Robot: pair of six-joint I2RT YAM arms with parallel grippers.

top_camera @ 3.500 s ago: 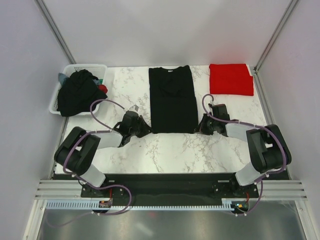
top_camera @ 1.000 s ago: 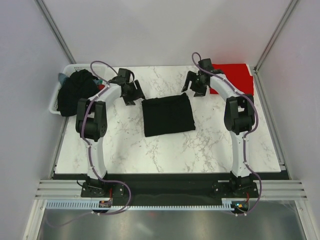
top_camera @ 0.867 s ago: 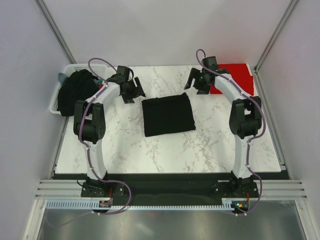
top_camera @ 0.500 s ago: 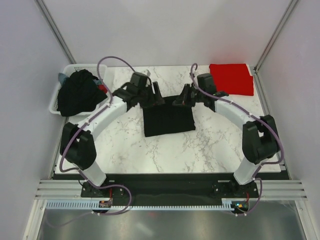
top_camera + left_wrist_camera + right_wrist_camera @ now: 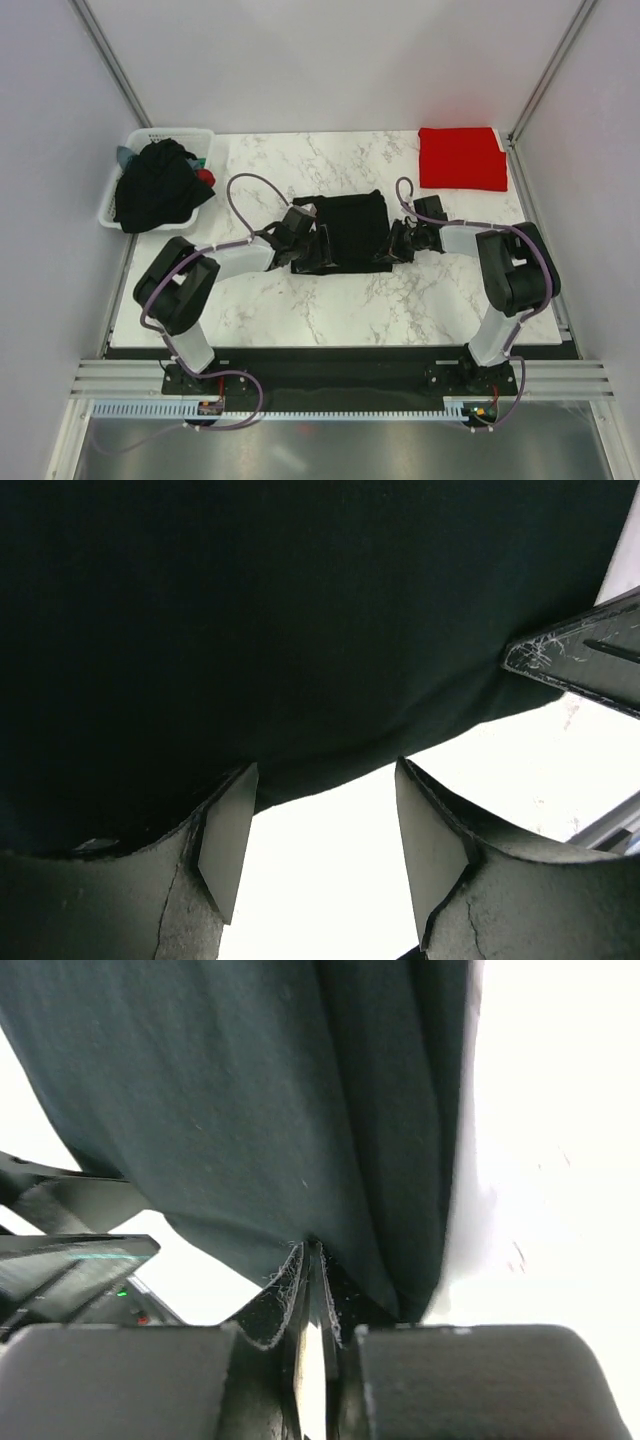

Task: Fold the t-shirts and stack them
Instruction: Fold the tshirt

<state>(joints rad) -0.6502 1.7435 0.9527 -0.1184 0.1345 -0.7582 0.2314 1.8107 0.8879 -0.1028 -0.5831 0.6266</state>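
A black t-shirt (image 5: 345, 225), folded into a rectangle, lies at mid-table. My left gripper (image 5: 318, 255) sits low at its near left corner. In the left wrist view it (image 5: 325, 780) is open, the shirt's hem (image 5: 300, 620) lying across the fingertips and bare table showing between the fingers. My right gripper (image 5: 390, 252) is at the near right corner. The right wrist view shows it (image 5: 308, 1260) shut on the edge of the black cloth (image 5: 250, 1090). A folded red t-shirt (image 5: 460, 158) rests at the far right corner.
A white slotted basket (image 5: 150, 135) stands at the far left, holding a heap of dark clothes (image 5: 158, 185). Metal frame posts rise at both far corners. Marble table surface runs in front of the black shirt.
Both arms swung from the far side of the black shirt down to its near edge. The right gripper closed on the cloth; the left gripper's jaws narrowed a little.
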